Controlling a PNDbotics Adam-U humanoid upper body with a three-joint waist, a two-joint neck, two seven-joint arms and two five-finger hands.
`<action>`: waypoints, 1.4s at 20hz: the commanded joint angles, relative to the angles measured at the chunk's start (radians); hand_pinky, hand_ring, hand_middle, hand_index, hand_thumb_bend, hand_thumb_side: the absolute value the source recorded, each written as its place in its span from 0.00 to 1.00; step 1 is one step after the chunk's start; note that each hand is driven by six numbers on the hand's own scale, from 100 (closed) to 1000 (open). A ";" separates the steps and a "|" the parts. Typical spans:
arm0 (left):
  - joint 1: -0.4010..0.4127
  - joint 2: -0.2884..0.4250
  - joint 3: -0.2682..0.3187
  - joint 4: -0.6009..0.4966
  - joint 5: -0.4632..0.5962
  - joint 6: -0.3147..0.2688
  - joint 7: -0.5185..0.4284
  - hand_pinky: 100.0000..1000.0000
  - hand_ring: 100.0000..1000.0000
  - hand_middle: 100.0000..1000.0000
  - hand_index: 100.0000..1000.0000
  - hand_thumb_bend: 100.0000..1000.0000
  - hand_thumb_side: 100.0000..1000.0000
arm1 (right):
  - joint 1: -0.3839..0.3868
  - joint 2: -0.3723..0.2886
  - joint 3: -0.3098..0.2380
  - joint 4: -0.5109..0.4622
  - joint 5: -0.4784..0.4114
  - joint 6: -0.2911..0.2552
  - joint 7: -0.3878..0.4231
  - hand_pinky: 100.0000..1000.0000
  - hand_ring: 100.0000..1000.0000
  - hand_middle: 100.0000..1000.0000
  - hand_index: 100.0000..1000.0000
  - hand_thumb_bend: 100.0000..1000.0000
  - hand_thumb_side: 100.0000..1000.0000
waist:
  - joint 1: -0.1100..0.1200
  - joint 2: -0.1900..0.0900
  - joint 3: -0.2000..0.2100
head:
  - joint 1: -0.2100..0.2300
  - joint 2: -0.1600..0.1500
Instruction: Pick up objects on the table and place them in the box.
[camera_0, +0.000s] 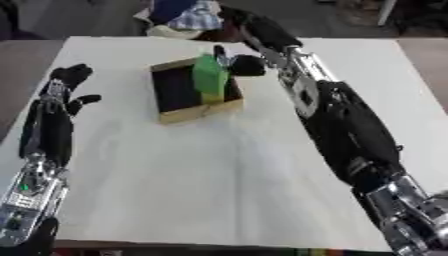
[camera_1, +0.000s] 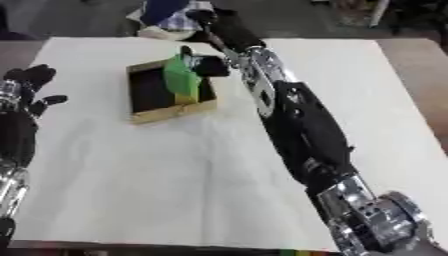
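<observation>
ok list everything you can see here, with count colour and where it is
table: one, white top, fills most of the view
box: one, tan walls and dark inside, far centre-left of the table
green object: one, green, upright over the box's right side, at the right hand
cloth pile: one, blue, white and cream, beyond the table's far edge
left hand: one, black, open, left edge of the table
right hand: one, black, at the box, open beside the green object
</observation>
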 joint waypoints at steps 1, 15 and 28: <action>-0.005 0.020 0.014 -0.012 -0.003 -0.004 0.006 0.69 0.93 0.74 0.80 0.00 0.92 | 0.011 -0.090 -0.024 -0.103 -0.112 0.016 -0.034 0.78 0.79 0.88 1.00 0.00 0.57 | 0.008 -0.020 -0.004 | 0.011 0.005; 0.009 0.035 0.036 -0.024 -0.027 -0.011 0.042 0.69 0.93 0.74 0.79 0.00 0.91 | 0.286 -0.332 -0.126 -0.329 -0.624 0.097 -0.161 0.75 0.73 0.79 0.98 0.00 0.64 | -0.004 -0.006 -0.034 | 0.044 0.005; 0.021 0.033 0.046 -0.056 -0.076 -0.020 0.063 0.68 0.94 0.75 0.79 0.00 0.90 | 0.568 -0.305 -0.199 -0.503 -0.835 0.093 -0.247 0.73 0.69 0.71 0.96 0.00 0.75 | -0.013 0.020 -0.087 | 0.086 0.005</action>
